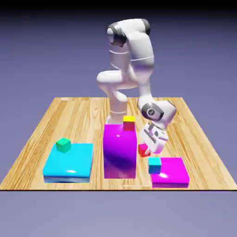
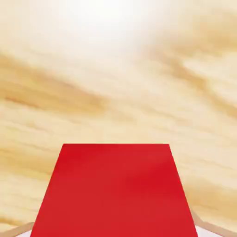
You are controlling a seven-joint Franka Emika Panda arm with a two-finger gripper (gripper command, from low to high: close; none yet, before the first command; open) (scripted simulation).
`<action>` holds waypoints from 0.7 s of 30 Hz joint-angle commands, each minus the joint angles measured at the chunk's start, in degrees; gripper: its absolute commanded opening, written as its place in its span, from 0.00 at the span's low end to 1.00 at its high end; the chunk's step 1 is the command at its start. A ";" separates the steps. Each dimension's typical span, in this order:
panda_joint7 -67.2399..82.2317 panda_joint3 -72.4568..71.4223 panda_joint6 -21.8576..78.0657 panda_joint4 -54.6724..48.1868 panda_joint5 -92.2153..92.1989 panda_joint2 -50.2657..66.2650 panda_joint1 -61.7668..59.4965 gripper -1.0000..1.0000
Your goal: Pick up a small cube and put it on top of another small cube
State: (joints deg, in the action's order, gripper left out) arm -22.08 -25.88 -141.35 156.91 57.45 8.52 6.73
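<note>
The small red cube (image 1: 142,150) sits on the wooden table (image 1: 69,120), just to the exterior view's right of the tall magenta block (image 1: 119,152). My gripper (image 1: 148,148) reaches down over it and is shut on it. The hand view is filled at the bottom by the red cube (image 2: 115,194), which lies between the fingers against the wood grain. The yellow cube (image 1: 128,122) stands on top of the tall magenta block, higher than the gripper and to its left in the exterior view.
A green cube (image 1: 63,145) rests on a flat cyan block (image 1: 69,166) at the exterior view's left. A teal cube (image 1: 154,165) sits on a flat magenta block (image 1: 173,173) just in front of the gripper.
</note>
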 commanded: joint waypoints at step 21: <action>30.50 14.37 31.80 -16.84 -17.70 -22.15 7.56 0.00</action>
State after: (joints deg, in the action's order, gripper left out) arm 8.45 -11.52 -109.50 140.07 39.65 -13.62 14.29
